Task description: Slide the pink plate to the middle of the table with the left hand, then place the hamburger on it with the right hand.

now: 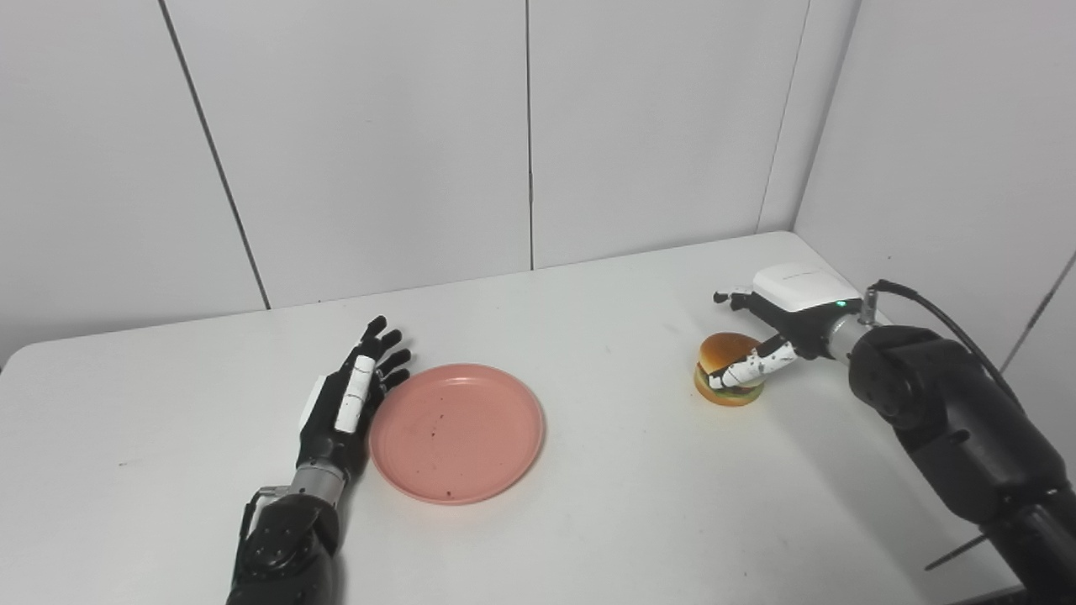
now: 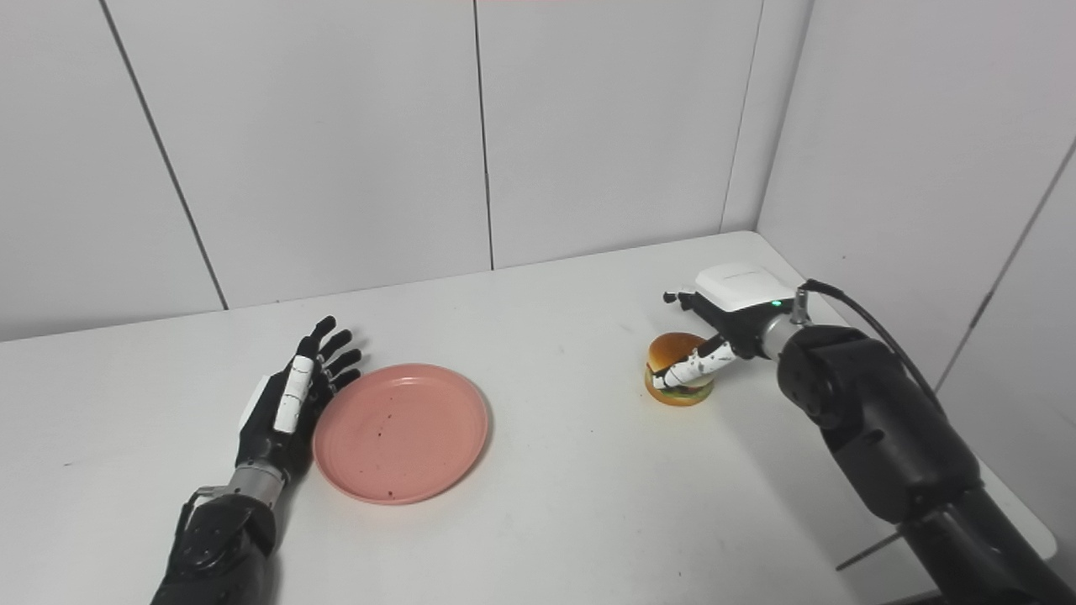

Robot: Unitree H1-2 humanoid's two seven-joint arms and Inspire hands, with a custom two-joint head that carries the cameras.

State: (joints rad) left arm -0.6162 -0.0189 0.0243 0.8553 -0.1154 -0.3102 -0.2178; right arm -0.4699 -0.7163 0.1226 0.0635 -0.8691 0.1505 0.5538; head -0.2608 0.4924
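Now the left hand is lying flat with fingers spread, holding nothing, touching the pink plate at its nine o'clock, while the right hand is curling around the hamburger over at three o'clock. That loose-looking wrap is risking a tumble on lifting. White table, plain panelled walls are framing everything.

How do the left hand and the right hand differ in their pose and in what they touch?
The left hand lies flat and open beside the pink plate, its edge against the plate's left rim, holding nothing. The right hand is curled around the hamburger, thumb on its near side. The left hand's fingers are straight and apart; the right hand's are bent. Both are low at the table.
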